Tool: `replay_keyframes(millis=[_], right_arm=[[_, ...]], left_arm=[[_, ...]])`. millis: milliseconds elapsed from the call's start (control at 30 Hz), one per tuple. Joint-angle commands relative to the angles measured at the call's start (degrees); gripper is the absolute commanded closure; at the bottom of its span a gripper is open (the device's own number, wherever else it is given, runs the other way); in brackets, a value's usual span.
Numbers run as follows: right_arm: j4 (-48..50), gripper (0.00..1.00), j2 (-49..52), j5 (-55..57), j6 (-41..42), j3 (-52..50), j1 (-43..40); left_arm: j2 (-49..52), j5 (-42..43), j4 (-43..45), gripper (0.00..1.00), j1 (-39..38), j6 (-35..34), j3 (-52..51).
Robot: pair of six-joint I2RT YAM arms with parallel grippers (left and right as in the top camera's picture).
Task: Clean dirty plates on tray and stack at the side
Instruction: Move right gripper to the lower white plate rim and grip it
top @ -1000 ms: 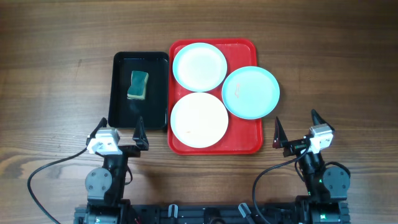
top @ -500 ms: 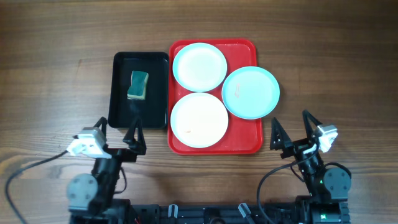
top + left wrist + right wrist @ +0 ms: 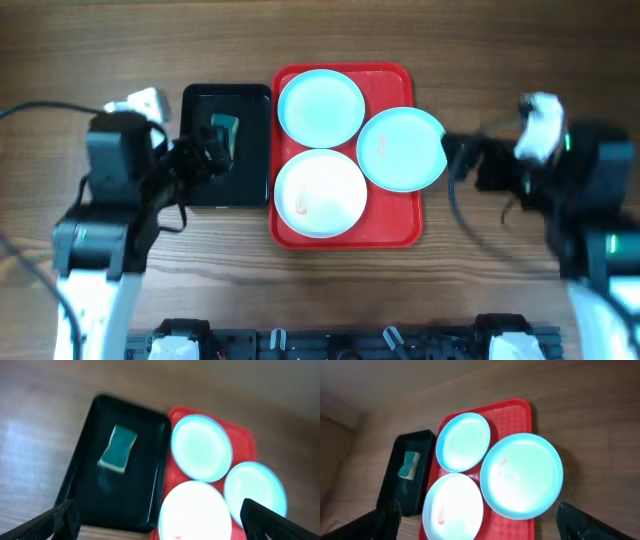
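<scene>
Both arms had swung fwd since prior frame: left gripper over black tray, right gripper beside aqua plate; both wide open, empty. Plates unmoved on red tray.

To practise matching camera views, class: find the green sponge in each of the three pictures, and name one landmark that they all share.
Overhead: the sponge lies upper left of centre, inside the black tray.
Left wrist: left of centre, in the same black tray.
Right wrist: left side, just below mid-height.
Shared landmark: the red tray right beside the black one.
</scene>
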Motion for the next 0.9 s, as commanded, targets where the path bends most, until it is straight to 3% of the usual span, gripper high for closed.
replay_keyframes(millis=[0,67,133,167,200,300,433,567,633,867], right_arm=[[-14.36,0.00,14.69,-4.02,-2.62,13.38,0.20],[-15.26,0.00,19.58,-6.34,-2.84,14.38,0.17],[-17.53,0.00,23.67,-11.74,-7.39,14.38,0.20],[-18.45,0.11,24.85,-12.90,-8.17,14.38,0.26],[-19.67,0.28,26.62,-12.94,-8.02,14.38,0.50],[-20.33,0.60,29.35,-7.45,-7.69,14.29,3.39],[-18.51,0.56,30.18,5.62,0.52,11.91,11.61],[-10.88,0.46,30.62,9.73,5.99,4.68,20.20],[-5.46,0.38,30.73,9.79,7.96,0.55,22.60],[11.63,0.48,30.84,9.55,11.74,-10.51,25.03]], left_arm=[[7.43,1.20,-1.99,0.00,0.33,-0.52,0.90],[9.97,1.20,-2.43,0.05,0.33,-0.52,0.90],[11.76,0.70,-2.51,0.23,0.33,-0.55,0.90],[12.31,-0.07,-2.51,0.33,0.33,-0.74,0.90],[12.79,-1.05,-2.49,0.44,0.33,-0.74,0.90],[14.12,-4.20,-2.45,0.49,0.33,-0.72,0.90],[14.58,-3.91,-3.32,0.34,0.31,-0.72,0.90],[14.75,-4.70,-2.71,0.48,0.33,-0.68,0.90],[15.34,-5.73,-1.84,0.49,0.31,-0.70,0.87],[19.28,-5.68,-1.68,0.49,0.31,-0.70,0.87]])
